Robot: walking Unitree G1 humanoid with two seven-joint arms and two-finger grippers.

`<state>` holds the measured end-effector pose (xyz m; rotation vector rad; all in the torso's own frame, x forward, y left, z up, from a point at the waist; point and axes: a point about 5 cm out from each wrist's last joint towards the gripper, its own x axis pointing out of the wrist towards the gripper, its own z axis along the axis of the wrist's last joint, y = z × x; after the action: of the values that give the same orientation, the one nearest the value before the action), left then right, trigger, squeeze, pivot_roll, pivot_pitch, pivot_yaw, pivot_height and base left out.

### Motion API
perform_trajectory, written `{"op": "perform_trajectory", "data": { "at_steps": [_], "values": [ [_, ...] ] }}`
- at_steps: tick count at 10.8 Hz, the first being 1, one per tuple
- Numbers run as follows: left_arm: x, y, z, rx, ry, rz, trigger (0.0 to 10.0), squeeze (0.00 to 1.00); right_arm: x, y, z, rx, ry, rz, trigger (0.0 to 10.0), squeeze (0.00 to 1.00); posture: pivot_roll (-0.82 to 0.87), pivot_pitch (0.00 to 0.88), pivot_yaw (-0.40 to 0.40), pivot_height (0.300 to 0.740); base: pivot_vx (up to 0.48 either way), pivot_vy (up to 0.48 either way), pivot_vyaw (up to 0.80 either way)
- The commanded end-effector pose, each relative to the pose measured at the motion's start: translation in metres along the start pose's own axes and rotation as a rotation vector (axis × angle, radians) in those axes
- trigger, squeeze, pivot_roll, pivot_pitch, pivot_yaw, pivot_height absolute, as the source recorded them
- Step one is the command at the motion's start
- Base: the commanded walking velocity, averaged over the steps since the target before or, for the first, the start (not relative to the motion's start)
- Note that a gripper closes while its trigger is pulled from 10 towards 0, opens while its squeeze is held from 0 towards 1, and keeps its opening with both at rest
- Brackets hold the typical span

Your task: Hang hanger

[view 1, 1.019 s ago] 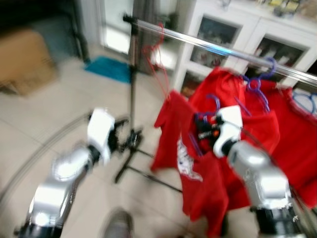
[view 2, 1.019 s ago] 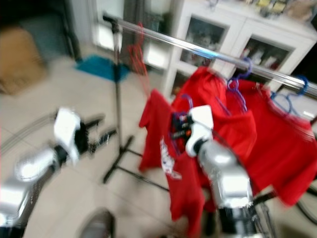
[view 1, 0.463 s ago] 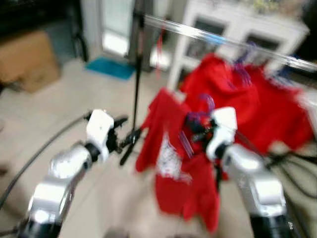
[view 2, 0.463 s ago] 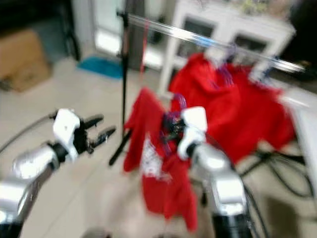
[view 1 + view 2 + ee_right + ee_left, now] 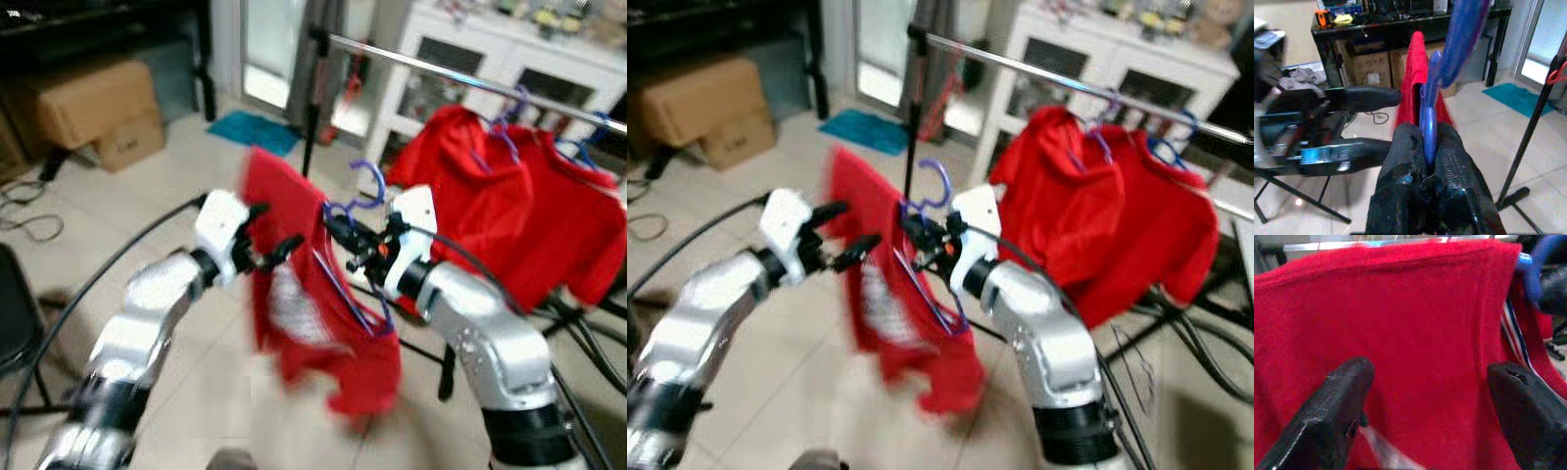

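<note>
right end effector (image 5: 338, 230): clamped on blue hanger (image 5: 364, 186) carrying red shirt (image 5: 294, 313), short of rail (image 5: 441, 70) | left end effector (image 5: 269, 250): fingers spread beside shirt | around: hung red shirts (image 5: 529, 215), cardboard boxes (image 5: 93, 108), white cabinet (image 5: 500, 59)

A pale tiled floor (image 5: 147, 196) carries two cardboard boxes (image 5: 93, 113) by the dark furniture, a teal mat (image 5: 257, 130) near the doorway, the rail's black stand (image 5: 912, 117), and loose black cables (image 5: 24, 220).

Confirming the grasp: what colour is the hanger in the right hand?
Blue-purple hanger; right wrist view shows it best.
</note>
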<state>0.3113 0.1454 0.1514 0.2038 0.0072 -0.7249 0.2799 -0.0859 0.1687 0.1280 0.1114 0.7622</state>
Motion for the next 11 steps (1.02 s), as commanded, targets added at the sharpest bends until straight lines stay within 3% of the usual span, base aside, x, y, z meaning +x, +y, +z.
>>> {"op": "perform_trajectory", "data": {
  "at_steps": [1, 2, 3, 4, 6, 7, 8, 10, 11],
  "values": [
    [0.011, -0.003, 0.011, 0.035, -0.046, -0.008, 10.0, 0.75, -0.003, -0.005, 0.013, -0.018, -0.035, 0.009, 0.0, 0.0, 0.09, 0.0, -0.13, 0.74, 0.0, 0.0, 0.0],
    [0.014, -0.003, 0.012, 0.043, -0.057, -0.016, 10.0, 0.75, -0.004, -0.005, 0.014, -0.018, -0.035, 0.016, 0.0, 0.0, 0.09, 0.0, -0.13, 0.74, 0.0, 0.0, 0.0],
    [0.019, -0.007, 0.012, 0.041, -0.07, -0.057, 10.0, 0.0, -0.004, -0.004, 0.016, -0.015, -0.033, 0.039, 0.0, 0.0, 0.09, 0.0, -0.133, 0.74, 0.0, 0.0, 0.0],
    [0.023, -0.015, 0.014, 0.039, -0.091, -0.126, 10.0, 0.0, -0.003, -0.002, 0.016, -0.012, -0.028, 0.054, 0.0, 0.0, 0.09, 0.0, -0.136, 0.74, 0.0, 0.0, 0.0],
    [0.026, -0.019, 0.013, 0.047, -0.09, -0.134, 9.5, 0.0, -0.003, -0.002, 0.017, -0.002, -0.028, 0.064, 0.0, 0.0, 0.09, 0.0, -0.136, 0.74, 0.0, 0.0, 0.0],
    [0.027, -0.019, 0.011, 0.068, -0.076, -0.123, 0.7, 0.0, -0.003, -0.002, 0.017, 0.003, -0.025, 0.072, 0.0, 0.0, 0.09, 0.0, -0.137, 0.74, 0.0, 0.0, 0.0],
    [0.028, -0.019, 0.008, 0.095, -0.051, -0.104, 0.0, 0.0, -0.003, -0.002, 0.017, 0.009, -0.023, 0.079, 0.0, 0.0, 0.09, 0.0, -0.138, 0.74, 0.0, 0.0, 0.0],
    [0.029, -0.005, 0.005, 0.098, -0.036, 0.079, 0.0, 0.0, -0.002, -0.004, 0.019, 0.038, -0.033, 0.096, 0.0, 0.0, 0.09, 0.0, -0.141, 0.74, 0.0, 0.0, 0.0],
    [0.029, -0.004, 0.005, 0.089, -0.043, 0.101, 0.0, 0.0, -0.002, -0.005, 0.019, 0.042, -0.034, 0.097, 0.0, 0.0, 0.09, 0.0, -0.141, 0.74, 0.0, 0.0, 0.0]
  ]
}}
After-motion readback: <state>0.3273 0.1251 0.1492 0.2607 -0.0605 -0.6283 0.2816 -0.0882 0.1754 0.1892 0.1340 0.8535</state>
